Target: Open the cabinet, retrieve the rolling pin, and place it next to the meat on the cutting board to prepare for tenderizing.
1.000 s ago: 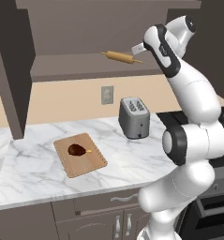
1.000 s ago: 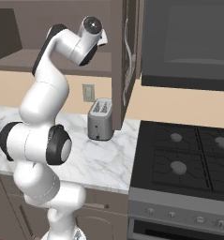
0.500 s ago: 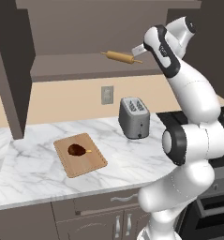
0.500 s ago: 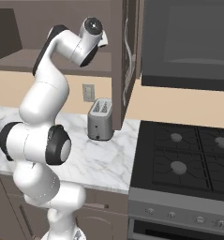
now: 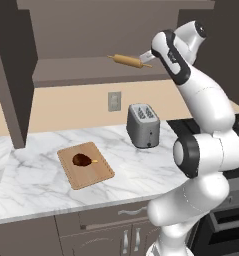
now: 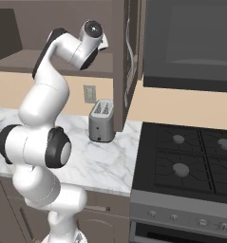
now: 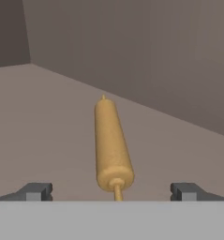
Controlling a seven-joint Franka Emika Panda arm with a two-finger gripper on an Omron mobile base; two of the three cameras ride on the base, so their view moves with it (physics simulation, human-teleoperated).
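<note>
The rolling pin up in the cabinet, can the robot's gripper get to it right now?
Probably yes. The cabinet stands open, the rolling pin lies bare on its shelf, and the gripper is open with the near handle pointing between its fingertips. Nothing lies in between.

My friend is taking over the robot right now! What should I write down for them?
Gripper: open, fingers wide apart, nothing held, lined up with the near handle of the slim light-tan wooden rolling pin.
Rolling pin: lying inside the open dark grey-brown wall cabinet, on its floor, not yet gripped.
Small dark brown meat: on the flat light-brown wooden cutting board, on the marble counter left of the silver toaster.
Done: cabinet opened, hand brought up to the pin.
Left: grip the pin, lift it out, lay it on the board beside the meat.
</note>
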